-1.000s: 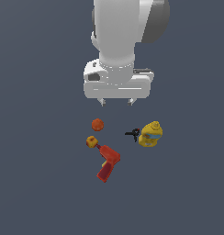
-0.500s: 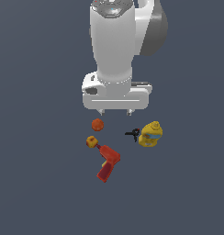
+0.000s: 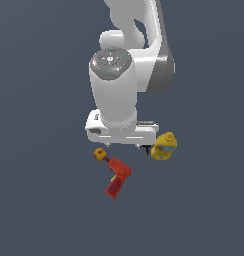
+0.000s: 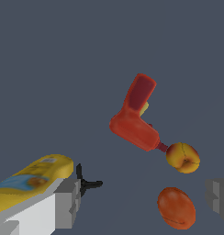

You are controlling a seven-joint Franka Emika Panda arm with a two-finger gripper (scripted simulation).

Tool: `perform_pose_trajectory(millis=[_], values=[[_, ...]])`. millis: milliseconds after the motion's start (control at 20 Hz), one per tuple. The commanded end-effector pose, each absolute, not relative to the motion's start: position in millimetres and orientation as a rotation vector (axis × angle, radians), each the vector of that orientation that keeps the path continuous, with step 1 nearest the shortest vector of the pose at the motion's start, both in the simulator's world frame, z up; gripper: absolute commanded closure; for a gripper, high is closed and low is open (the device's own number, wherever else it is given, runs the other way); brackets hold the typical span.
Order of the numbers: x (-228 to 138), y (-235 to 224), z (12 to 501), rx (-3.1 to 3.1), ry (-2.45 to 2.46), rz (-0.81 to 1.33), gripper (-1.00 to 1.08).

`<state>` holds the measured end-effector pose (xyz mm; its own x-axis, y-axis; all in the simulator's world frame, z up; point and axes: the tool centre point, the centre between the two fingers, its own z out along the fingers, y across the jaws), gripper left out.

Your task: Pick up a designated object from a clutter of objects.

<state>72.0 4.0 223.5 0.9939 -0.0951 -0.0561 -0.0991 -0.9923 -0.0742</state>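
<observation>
Hanging spread wide, gripper [image 4: 143, 202] empty above the clutter, orange ball [image 4: 176, 207] between its fingers [image 4: 68, 204]. Just beyond, red toy power drill [image 4: 135, 119] lying flat on the table [image 4: 54, 69], nose touching a small yellow-orange peach [image 4: 183, 157]. Beside one finger, black clamp [image 4: 87, 182] and yellow bottle [image 4: 31, 180].

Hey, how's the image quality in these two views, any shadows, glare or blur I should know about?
Exterior view: flat, even render, no cast shadows on the floor; soft sheen on the white arm, which hides part of the clutter; drill small but sharp. Wrist view: drill crisp with mild highlights, no blur; bottle cut off at the frame edge behind a gripper finger.
</observation>
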Motion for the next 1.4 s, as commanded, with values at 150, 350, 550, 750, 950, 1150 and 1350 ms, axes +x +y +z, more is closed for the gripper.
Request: perform_pose_trajectory(millis=[150,350,550,750,950,1150,1350], values=[[98,-4,178,-3.037,0.205,0.097,-1.0],[114,-10,143,-3.019,0.247,0.11,-1.0],[125,-16,111,-3.003,0.285,0.12,-1.0],[132,-20,85,-2.991,0.314,0.128,-1.0],[136,-23,67,-2.982,0.335,0.133,-1.0],[138,-25,57,-2.977,0.347,0.136,-1.0],[138,-25,56,-2.977,0.348,0.138,-1.0]])
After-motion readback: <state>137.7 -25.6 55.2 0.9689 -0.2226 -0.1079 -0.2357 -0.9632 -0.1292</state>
